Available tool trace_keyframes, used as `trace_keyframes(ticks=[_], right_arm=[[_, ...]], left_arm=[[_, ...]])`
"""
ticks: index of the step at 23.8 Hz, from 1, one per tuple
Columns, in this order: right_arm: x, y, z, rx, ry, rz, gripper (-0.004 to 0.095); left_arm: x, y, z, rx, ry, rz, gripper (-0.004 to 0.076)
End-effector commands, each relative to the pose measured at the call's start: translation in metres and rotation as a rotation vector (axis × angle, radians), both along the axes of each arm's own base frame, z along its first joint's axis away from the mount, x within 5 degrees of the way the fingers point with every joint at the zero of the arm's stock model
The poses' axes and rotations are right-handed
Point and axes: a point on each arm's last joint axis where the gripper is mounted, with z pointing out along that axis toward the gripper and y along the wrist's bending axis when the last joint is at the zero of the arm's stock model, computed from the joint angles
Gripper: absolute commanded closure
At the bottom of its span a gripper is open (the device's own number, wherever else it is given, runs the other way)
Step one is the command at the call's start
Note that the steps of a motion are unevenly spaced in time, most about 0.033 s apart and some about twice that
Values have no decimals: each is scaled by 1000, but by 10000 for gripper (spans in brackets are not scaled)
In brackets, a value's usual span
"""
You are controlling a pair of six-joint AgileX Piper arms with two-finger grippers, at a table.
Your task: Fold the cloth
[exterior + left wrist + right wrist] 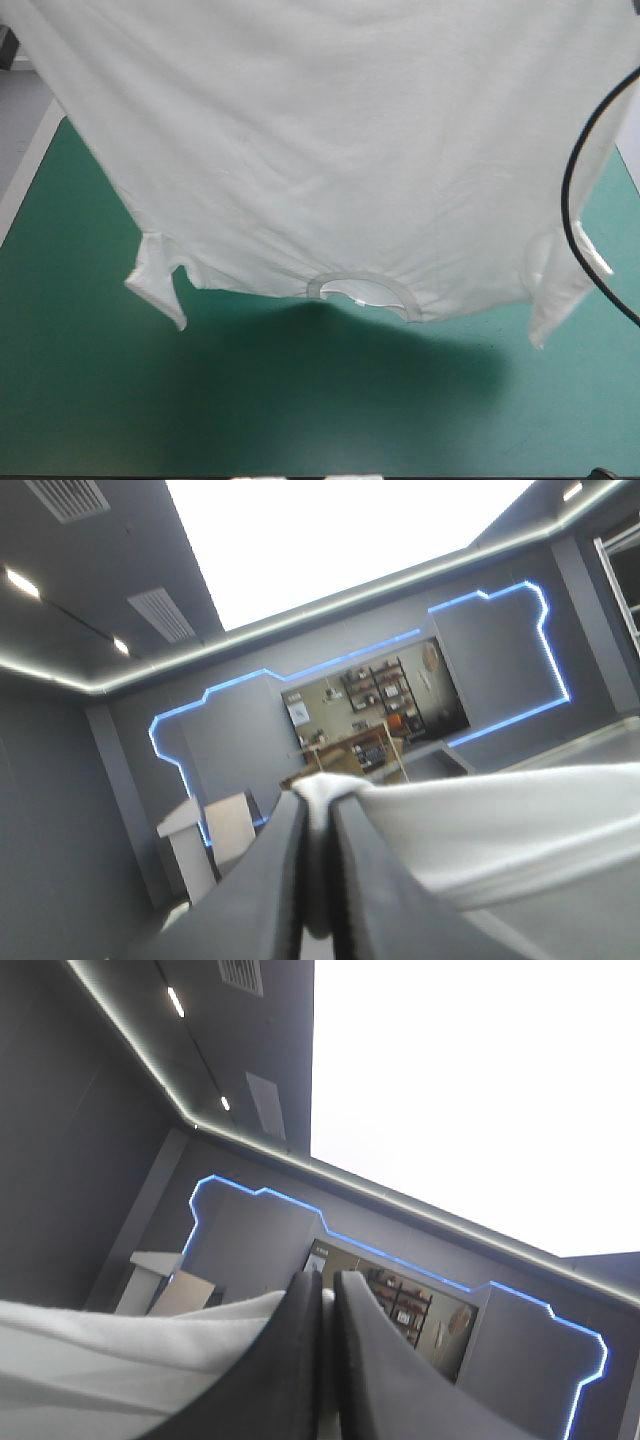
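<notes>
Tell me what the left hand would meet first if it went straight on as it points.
Only the T-shirt edge it pinches; past that, the left hand points up into open air, and the way looks free as far as shown.

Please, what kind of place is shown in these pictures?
Probably a robot test workstation, indoors: a table with a teal-green cover, and a white short-sleeved T-shirt held up above it, pinched by the left black two-fingered end effector and the right end effector.
</notes>
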Motion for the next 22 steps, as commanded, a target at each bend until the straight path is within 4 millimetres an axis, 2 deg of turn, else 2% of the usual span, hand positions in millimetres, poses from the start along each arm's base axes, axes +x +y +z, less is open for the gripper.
trace_keyframes(ticks=[1,2,4,5,8,12,13,14,15,18,21,22], right_arm=[[-23,-10,13,5,-134,-6,926],[-23,-10,13,6,-136,-6,926],[-16,-7,11,0,-108,-5,926],[-5,-1,8,-2,-63,1,926],[36,21,-5,-16,63,9,925],[92,48,-24,-21,164,-29,926],[108,52,-29,-16,180,-40,926],[132,54,-38,-1,208,-40,926],[161,52,-48,32,222,-27,926],[211,31,-63,146,198,26,926],[245,7,-68,186,154,39,926],[251,2,-67,172,130,32,926]], left_arm=[[-25,3,20,-35,-158,1,705],[-25,4,20,-34,-161,4,705],[-7,2,17,-32,-134,4,705],[13,-1,12,-23,-87,3,705],[67,-7,-6,-12,30,-2,705],[121,-13,-28,-7,123,0,705],[134,-14,-33,-8,137,2,705],[151,-15,-41,-10,155,6,705],[169,-16,-49,-10,158,18,705],[194,-15,-52,-33,71,52,705],[214,-15,-49,-31,-35,94,704],[220,-15,-45,-17,-75,112,704]])
